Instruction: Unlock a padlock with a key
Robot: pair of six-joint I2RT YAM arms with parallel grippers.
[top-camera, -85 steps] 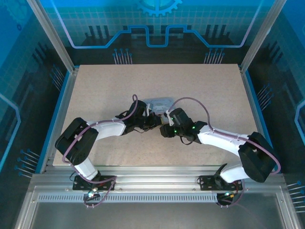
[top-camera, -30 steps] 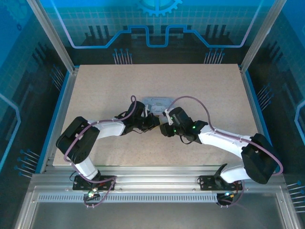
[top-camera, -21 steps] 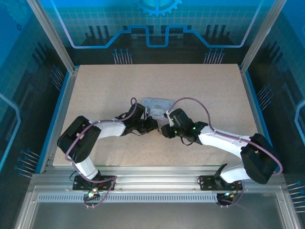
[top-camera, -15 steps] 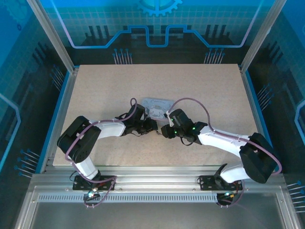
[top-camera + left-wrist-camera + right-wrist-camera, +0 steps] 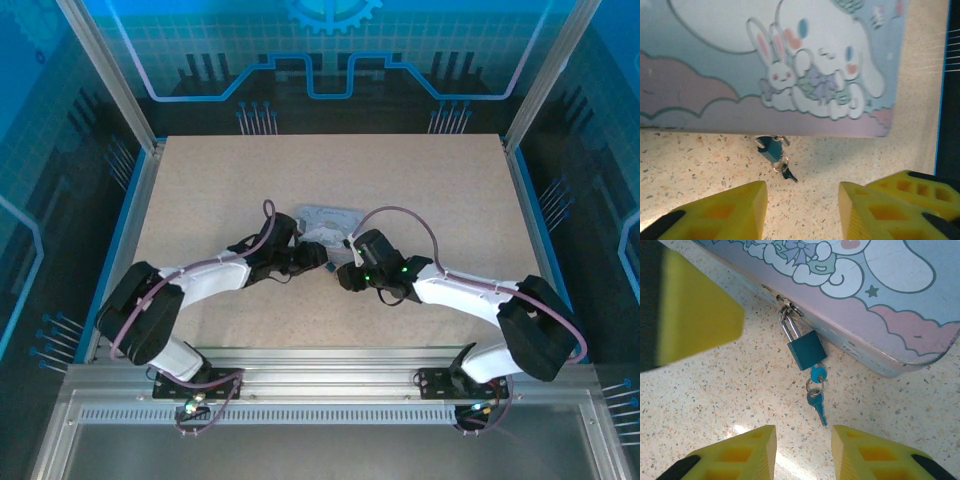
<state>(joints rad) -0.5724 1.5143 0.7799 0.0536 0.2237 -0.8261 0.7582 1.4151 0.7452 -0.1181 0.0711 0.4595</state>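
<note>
Right wrist view, closest in: the right gripper [image 5: 802, 452] hangs with its yellow fingers parted, nothing between them, speckled table [image 5: 715, 405] under the gap. Just past the fingertips a spare key [image 5: 819, 409] lies flat, hanging off a small ring [image 5: 814, 386]. On that same ring sits the key [image 5: 817, 374], round blue head at the foot of the padlock [image 5: 806, 350], apparently seated in the keyhole. The padlock's shackle is hooked through the hasp [image 5: 790, 307] of the tin box [image 5: 880, 300] beyond, and it looks closed.

Now the change: the left gripper [image 5: 802, 210], pinched tight a second ago, has sprung apart and holds nothing. From the top external camera the left arm [image 5: 200, 280] has swung its elbow outward. Padlock and keys lie just ahead of its fingers.

My read: it has let go of the key, the lock isn't visibly open, so a fresh grip and a turn look due.
</note>
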